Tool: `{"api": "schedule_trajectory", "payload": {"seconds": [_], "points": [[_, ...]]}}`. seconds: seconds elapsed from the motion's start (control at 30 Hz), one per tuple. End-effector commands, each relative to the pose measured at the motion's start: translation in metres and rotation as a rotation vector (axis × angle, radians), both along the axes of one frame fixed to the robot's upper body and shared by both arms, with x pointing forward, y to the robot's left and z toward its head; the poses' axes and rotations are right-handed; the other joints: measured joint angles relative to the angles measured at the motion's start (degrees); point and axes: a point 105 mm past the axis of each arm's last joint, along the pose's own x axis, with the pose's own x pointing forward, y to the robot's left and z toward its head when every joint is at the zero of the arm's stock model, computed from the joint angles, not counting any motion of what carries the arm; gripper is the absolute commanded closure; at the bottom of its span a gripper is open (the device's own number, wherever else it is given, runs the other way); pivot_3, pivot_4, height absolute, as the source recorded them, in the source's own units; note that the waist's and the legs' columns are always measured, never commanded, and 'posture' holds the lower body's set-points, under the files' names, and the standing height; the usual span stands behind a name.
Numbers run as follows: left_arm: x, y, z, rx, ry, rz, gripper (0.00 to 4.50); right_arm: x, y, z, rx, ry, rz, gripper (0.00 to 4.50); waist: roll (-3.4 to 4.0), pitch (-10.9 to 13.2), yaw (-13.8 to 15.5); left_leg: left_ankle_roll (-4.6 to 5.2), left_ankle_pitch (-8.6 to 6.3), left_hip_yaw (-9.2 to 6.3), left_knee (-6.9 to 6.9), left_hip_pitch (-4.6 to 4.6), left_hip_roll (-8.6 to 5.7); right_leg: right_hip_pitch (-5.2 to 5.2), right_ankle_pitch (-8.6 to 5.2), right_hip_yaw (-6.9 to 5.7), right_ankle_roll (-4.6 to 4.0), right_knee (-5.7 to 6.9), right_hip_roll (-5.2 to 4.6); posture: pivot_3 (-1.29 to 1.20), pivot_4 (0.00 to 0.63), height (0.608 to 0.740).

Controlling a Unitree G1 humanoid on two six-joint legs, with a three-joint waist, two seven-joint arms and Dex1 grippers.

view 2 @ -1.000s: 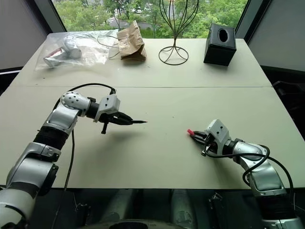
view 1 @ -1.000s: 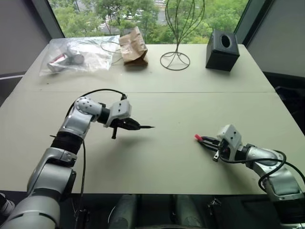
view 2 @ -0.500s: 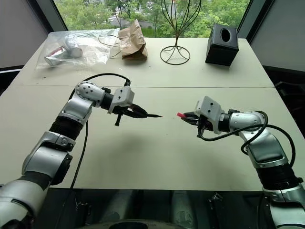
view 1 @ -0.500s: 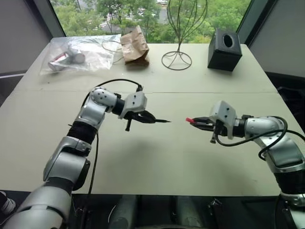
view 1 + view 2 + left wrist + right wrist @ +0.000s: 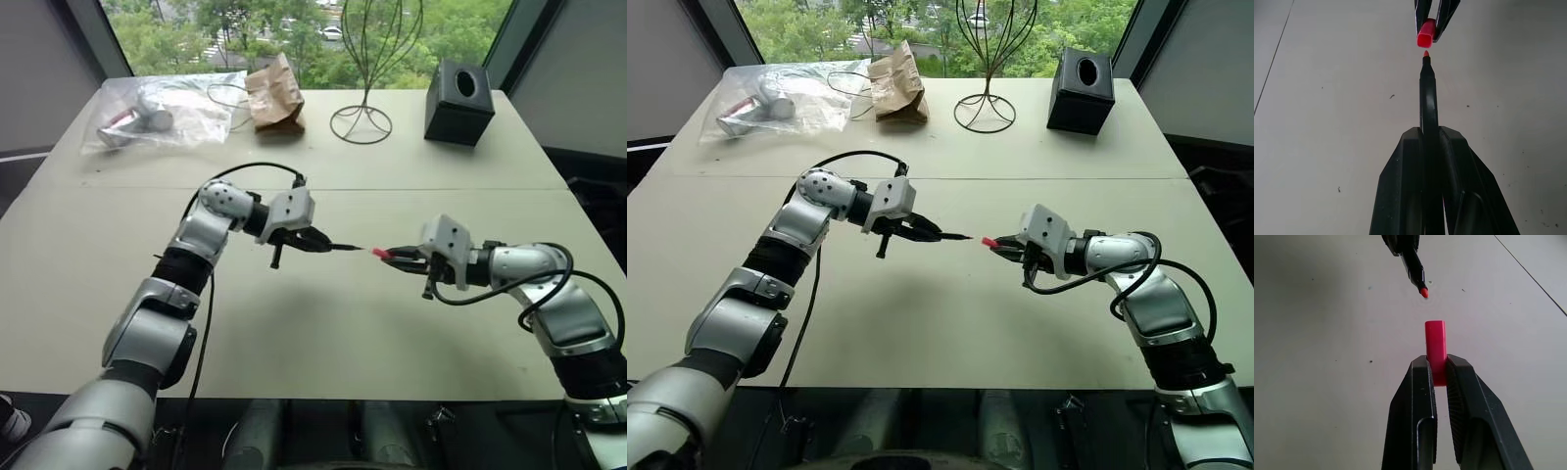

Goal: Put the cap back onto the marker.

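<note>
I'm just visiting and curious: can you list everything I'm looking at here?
table: one, pale beige, under everything
marker: one, dark with red tip, held in mid-air over the table's middle
cap: one, red, just off the marker's tip
tissue box: one, black, far right
wire stand: one, dark, far middle
paper bag: one, brown, far middle-left
plastic bag: one, clear, far left
left pincer: black, shut on marker
right pincer: black, shut on cap

Black fingers (image 5: pixel 1405 186) hide the marker's (image 5: pixel 1428 98) rear.
</note>
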Motion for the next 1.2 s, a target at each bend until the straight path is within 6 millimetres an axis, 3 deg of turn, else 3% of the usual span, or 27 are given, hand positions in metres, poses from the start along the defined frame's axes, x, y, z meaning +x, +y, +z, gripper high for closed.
{"api": "schedule_trajectory", "payload": {"seconds": [0.03,0.7,1.2], "points": [[0.001,-0.005,0.008,-0.021,-0.037,-0.012,4.50,-0.001,0.009,0.012,0.012,-0.049,0.028,4.48,0.00,0.0,0.0,0.00,0.00,0.00,0.00,0.00,0.00,0.00,0.00,0.00,0.00,0.00,0.00,0.00,0.150,0.740],[0.004,0.004,0.001,0.005,-0.031,0.009,4.50,0.001,0.004,0.009,0.008,-0.047,0.006,4.48,0.00,0.0,0.0,0.00,0.00,0.00,0.00,0.01,-0.01,0.00,0.00,0.00,0.00,0.01,0.00,0.00,0.150,0.740],[-0.003,-0.006,-0.006,0.004,-0.011,-0.025,4.50,0.000,0.011,0.008,0.022,-0.047,0.018,4.48,0.00,0.0,0.0,0.00,0.00,0.00,0.00,0.01,-0.01,0.00,0.00,0.00,0.00,0.02,0.00,0.00,0.150,0.740]]}}
